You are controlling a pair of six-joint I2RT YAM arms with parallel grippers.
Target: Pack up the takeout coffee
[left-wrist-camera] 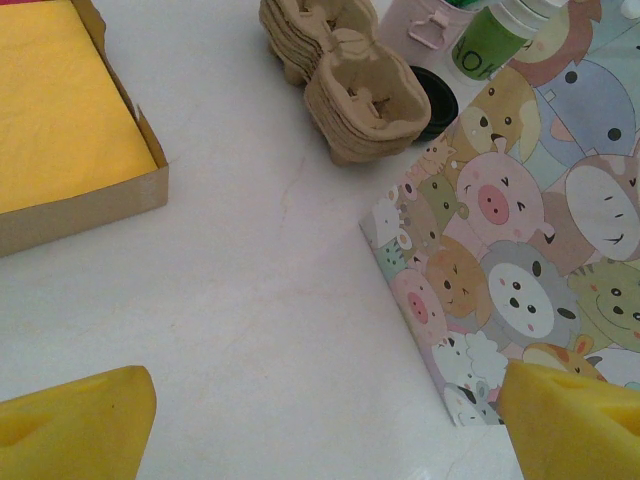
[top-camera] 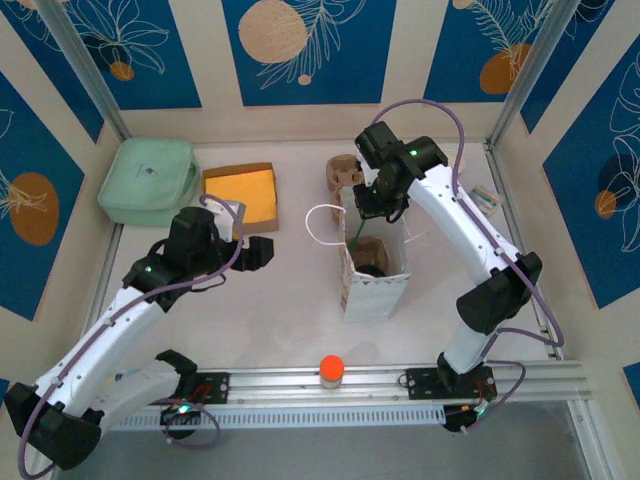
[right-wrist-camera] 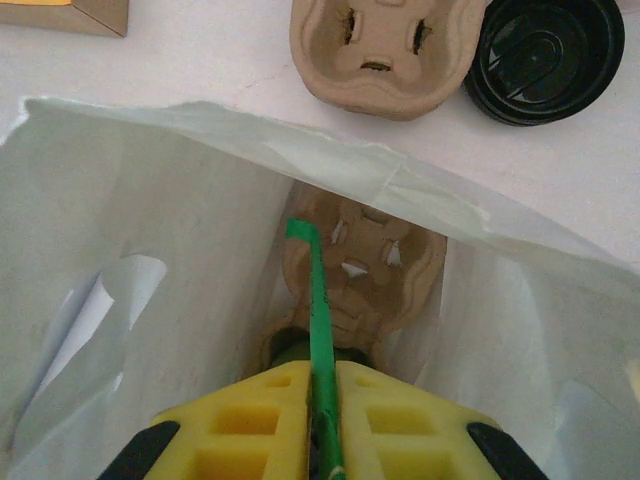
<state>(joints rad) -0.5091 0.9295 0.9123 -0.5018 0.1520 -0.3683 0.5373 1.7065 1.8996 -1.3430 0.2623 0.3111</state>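
A paper bag (top-camera: 375,295) printed with cartoon animals (left-wrist-camera: 520,230) stands open mid-table, white inside (right-wrist-camera: 150,230). At its bottom lies a brown cup carrier (right-wrist-camera: 375,265). The takeout coffee (right-wrist-camera: 290,347) sits in it, showing as a dark top with a green edge, mostly hidden under my fingers. My right gripper (right-wrist-camera: 322,370) hangs over the bag's mouth (top-camera: 365,212), shut on a thin green stick (right-wrist-camera: 315,290) that points down into the bag. My left gripper (top-camera: 262,252) is open and empty (left-wrist-camera: 325,425), high over the table just left of the bag.
A stack of brown carriers (top-camera: 342,172) and a black lid (right-wrist-camera: 545,55) lie behind the bag, with a green-and-white cup (left-wrist-camera: 482,42) and a pink cup (left-wrist-camera: 425,25). A box of yellow napkins (top-camera: 240,195) and a mint case (top-camera: 150,180) sit back left.
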